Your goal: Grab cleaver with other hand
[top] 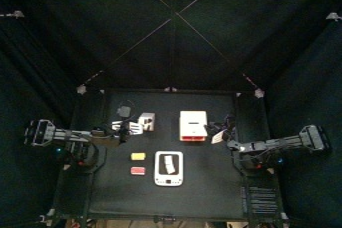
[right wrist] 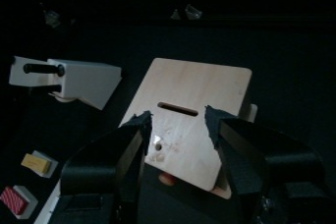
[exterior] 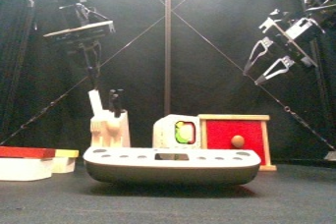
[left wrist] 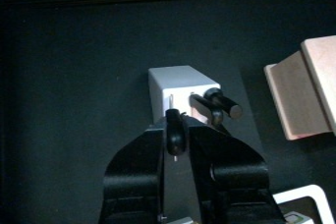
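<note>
Your left pincer (left wrist: 184,161) pinches the cleaver (left wrist: 172,135) above the knife block (left wrist: 180,88); bring the spread right pincer (right wrist: 180,120) in misaligned, and the cleaver may drop onto the counter (top: 214,177).

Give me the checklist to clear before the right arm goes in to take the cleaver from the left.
1. Cleaver held by the left gripper: ok. A dark handle sits between its jaws, raised above the knife block.
2. Right gripper free to take it: ok. The jaws stand wide and hold nothing.
3. Right gripper within reach of the cleaver: not ok. It hangs high on the opposite side, well apart.
4. Way between the two grippers clear: ok. The knife block and wooden box stand lower on the table.
5. Bare stretch of handle left for the right jaws: cannot tell.
</note>
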`<state>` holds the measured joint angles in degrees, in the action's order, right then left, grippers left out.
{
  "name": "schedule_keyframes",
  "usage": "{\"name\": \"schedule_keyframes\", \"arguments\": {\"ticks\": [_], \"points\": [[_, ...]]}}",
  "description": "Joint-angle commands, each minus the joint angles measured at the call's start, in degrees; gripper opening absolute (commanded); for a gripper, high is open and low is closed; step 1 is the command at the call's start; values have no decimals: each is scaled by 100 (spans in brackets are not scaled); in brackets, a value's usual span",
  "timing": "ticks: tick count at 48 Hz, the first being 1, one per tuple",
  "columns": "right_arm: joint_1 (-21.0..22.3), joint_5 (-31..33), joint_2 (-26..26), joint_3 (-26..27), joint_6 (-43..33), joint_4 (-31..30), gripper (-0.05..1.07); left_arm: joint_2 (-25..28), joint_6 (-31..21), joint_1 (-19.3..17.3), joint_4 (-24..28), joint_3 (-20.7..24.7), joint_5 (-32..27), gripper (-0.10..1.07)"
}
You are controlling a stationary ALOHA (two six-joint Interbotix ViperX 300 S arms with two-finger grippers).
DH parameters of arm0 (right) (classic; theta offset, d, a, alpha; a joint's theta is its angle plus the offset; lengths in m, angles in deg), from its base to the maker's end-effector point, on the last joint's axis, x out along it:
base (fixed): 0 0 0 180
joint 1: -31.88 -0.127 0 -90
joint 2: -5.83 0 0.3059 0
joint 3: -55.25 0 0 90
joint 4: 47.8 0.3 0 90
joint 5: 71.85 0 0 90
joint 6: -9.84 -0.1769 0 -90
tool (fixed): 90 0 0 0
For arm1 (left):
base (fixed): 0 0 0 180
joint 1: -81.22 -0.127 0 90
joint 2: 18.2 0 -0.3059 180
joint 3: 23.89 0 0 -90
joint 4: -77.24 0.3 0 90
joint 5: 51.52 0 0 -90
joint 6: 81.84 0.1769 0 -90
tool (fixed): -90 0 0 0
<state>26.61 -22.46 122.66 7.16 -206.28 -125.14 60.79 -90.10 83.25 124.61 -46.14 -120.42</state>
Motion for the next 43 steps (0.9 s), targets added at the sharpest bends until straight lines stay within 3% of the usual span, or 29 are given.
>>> {"name": "schedule_keyframes", "arguments": {"ticks": [1, 30, 43], "points": [[0, 0, 18, 53, 0, -18, 83, -264, 53, 132, 70, 141, -97, 50], [0, 9, 18, 70, -9, -53, 83, -1318, 721, 712, -35, 0, -158, 50], [-9, -18, 18, 70, 0, -114, 83, -1644, 1011, 1037, -26, -316, 193, 50]]}}
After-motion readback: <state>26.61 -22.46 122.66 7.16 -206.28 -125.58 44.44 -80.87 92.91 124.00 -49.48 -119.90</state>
